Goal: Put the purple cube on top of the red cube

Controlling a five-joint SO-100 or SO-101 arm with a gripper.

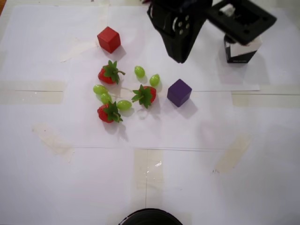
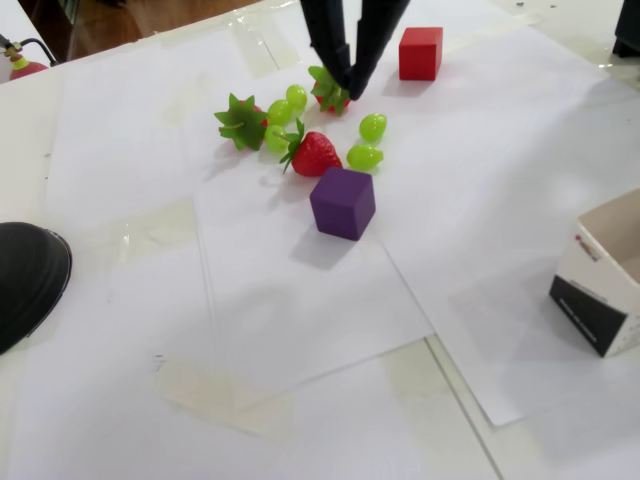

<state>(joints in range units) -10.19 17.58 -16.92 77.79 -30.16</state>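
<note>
In the overhead view, the purple cube [image 1: 179, 92] rests on the white paper [image 1: 197, 178] just past centre toward 2 o'clock, the red cube [image 1: 108, 39] lies well apart toward 11 o'clock, strawberries [image 1: 109, 73] and green grapes [image 1: 139, 71] are clustered between them, and the black gripper [image 1: 180, 58] hangs at 12 o'clock above the purple cube, holding nothing; its finger separation cannot be determined here. In the fixed view, the gripper [image 2: 350, 84] enters at 12 o'clock with its two fingers converging to nearly touching tips, empty, the purple cube [image 2: 343, 203] sits just beyond centre toward 1 o'clock, the red cube [image 2: 420, 53] lies at 1 o'clock near the top edge, and a white box [image 2: 605, 285] stands at 4 o'clock.
</note>
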